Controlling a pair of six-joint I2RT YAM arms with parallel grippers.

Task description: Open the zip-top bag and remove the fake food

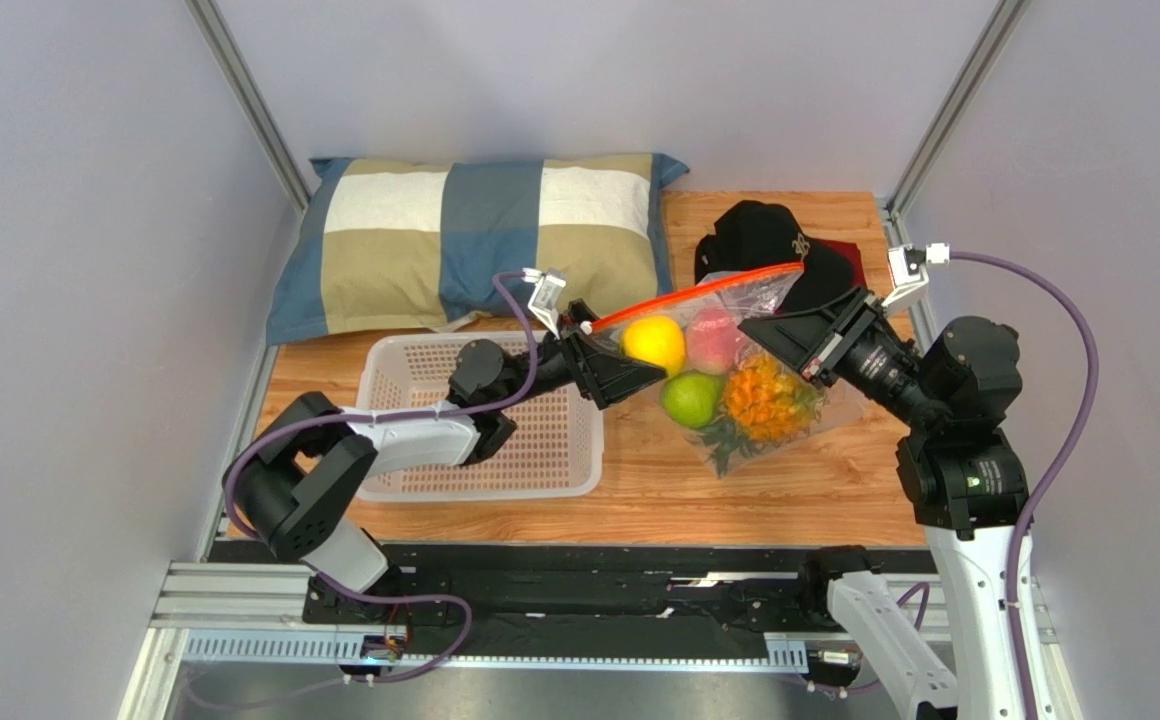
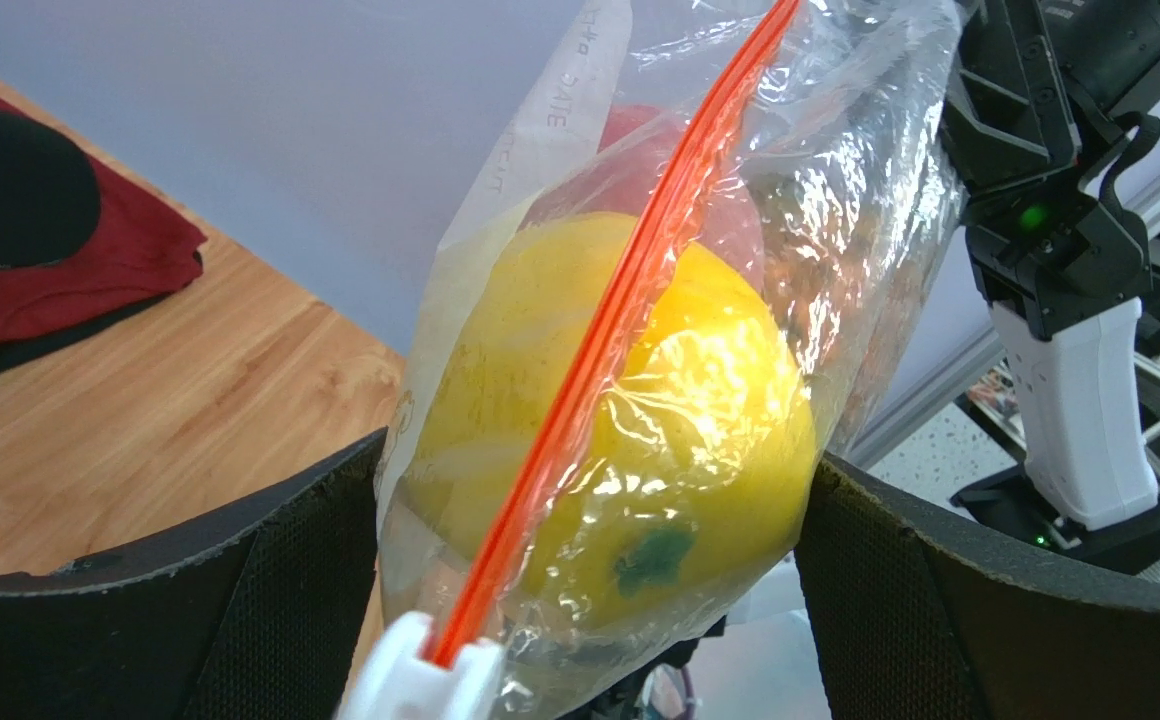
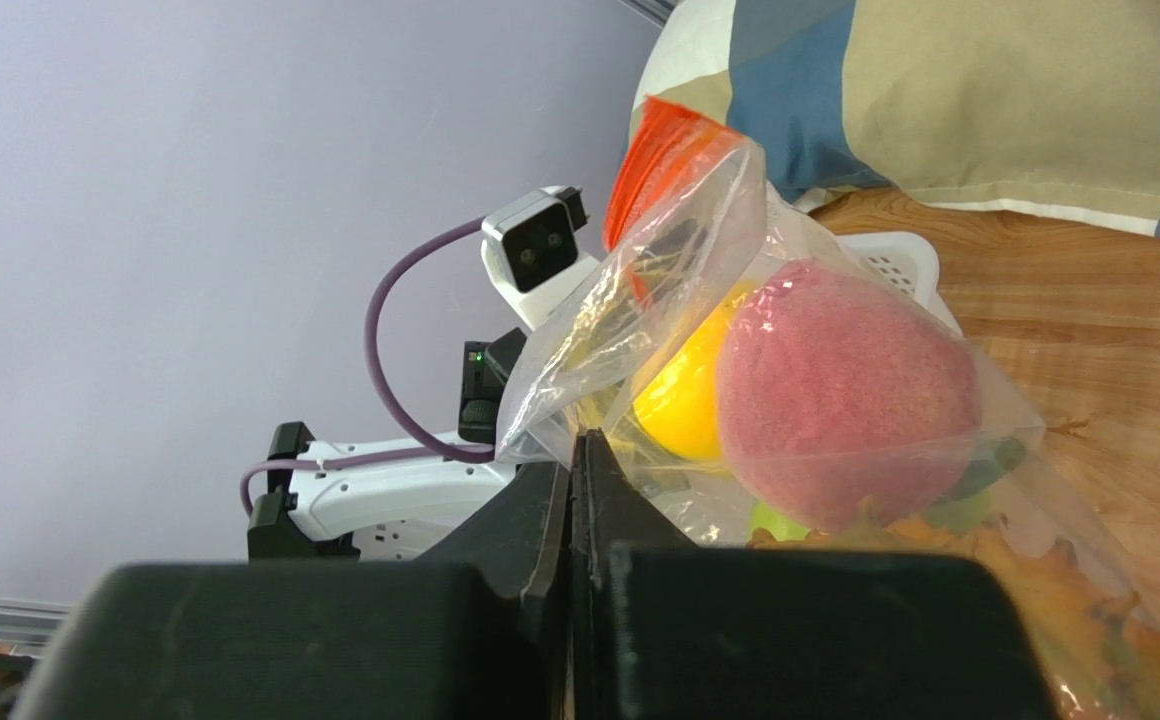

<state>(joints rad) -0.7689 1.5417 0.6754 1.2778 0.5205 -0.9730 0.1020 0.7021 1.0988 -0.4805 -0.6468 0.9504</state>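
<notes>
The zip-top bag is clear, glossy, crinkled plastic film with a red-orange plastic zip strip and a white plastic slider. Inside it the yellow citrus looks smooth and shiny, while the pink peach seems dull and faintly fuzzy, though the film blurs it somewhat. The table is pale grained wood with a low sheen, the basket is white perforated plastic, and the pillow and black cap are matt woven cloth.
</notes>
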